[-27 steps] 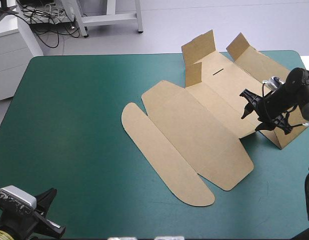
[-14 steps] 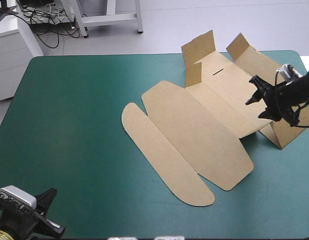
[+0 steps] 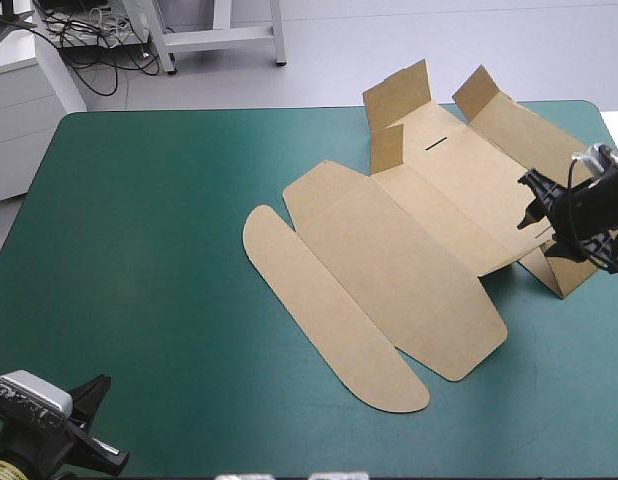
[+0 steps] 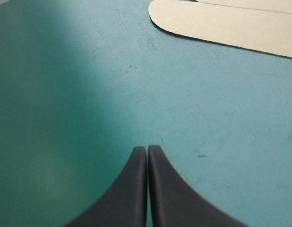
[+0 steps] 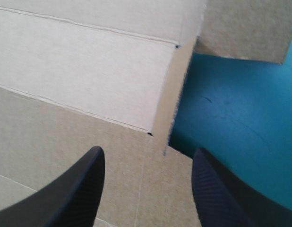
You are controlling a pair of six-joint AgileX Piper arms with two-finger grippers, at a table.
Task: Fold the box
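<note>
Nearest corner first: the left gripper [image 4: 147, 149], two black fin-shaped fingers, is clenched tight on nothing, over bare teal-green table cover [image 3: 149, 250]. Mid-table toward the right lies the brown cut-cardboard box [image 3: 409, 250] — mostly a flat sheet, rounded lid flap nearest, small end flaps [image 3: 397, 95] standing up at the far side. The right gripper [image 3: 529, 203] hovers spread apart over the box's right side panel, grasping nothing. Looks like early wall-raising — next it'd need to catch that panel's edge and tip it upright.
</note>
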